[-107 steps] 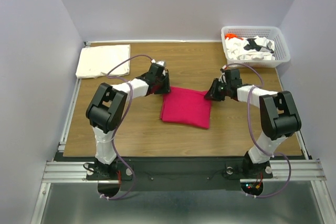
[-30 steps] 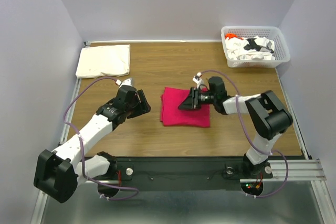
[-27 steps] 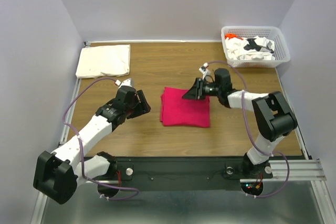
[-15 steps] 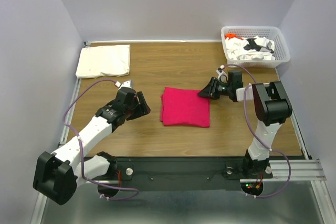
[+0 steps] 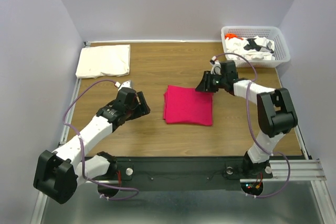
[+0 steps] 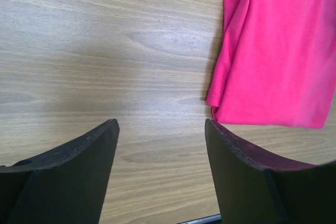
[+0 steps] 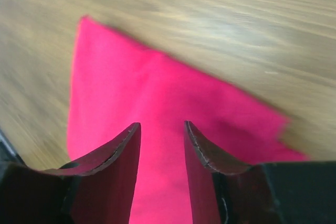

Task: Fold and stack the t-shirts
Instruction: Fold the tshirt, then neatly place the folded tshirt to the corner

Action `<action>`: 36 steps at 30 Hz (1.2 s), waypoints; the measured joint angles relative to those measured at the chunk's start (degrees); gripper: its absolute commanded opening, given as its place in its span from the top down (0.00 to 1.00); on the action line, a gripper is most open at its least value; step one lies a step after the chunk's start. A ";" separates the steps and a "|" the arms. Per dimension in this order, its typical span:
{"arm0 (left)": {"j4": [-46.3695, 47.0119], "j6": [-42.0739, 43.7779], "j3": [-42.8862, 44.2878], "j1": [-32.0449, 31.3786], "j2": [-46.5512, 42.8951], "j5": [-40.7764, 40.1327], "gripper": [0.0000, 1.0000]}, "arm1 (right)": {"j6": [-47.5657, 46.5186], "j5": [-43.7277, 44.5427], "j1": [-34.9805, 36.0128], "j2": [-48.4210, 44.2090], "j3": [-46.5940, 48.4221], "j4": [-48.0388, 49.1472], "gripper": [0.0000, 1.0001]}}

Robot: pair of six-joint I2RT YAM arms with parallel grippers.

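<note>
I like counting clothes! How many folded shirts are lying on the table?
2. The pink-red shirt lies in the middle of the table; the cream shirt lies at its far left corner. The basket holds crumpled shirts too, and may hide more.

Robot lab cell, plain lilac walls (image 5: 173, 3), aluminium rails (image 5: 302, 169)

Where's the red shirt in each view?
Top external: red shirt folded at table centre, between the arms.
Left wrist: upper right corner.
Right wrist: fills the middle and lower frame.
Shared landmark: wood tabletop bordering the shirt in all three.
</note>
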 measured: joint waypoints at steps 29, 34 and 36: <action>3.93 5.29 0.00 13.42 9.90 0.90 0.05 | -4.48 54.23 49.00 12.94 24.22 -31.54 0.47; 4.04 5.77 0.00 13.42 9.90 1.53 0.05 | -3.69 57.72 49.11 13.09 23.74 -32.17 0.78; 4.22 5.81 0.00 13.42 9.94 2.75 0.05 | -3.67 59.01 49.11 13.09 23.23 -32.24 0.86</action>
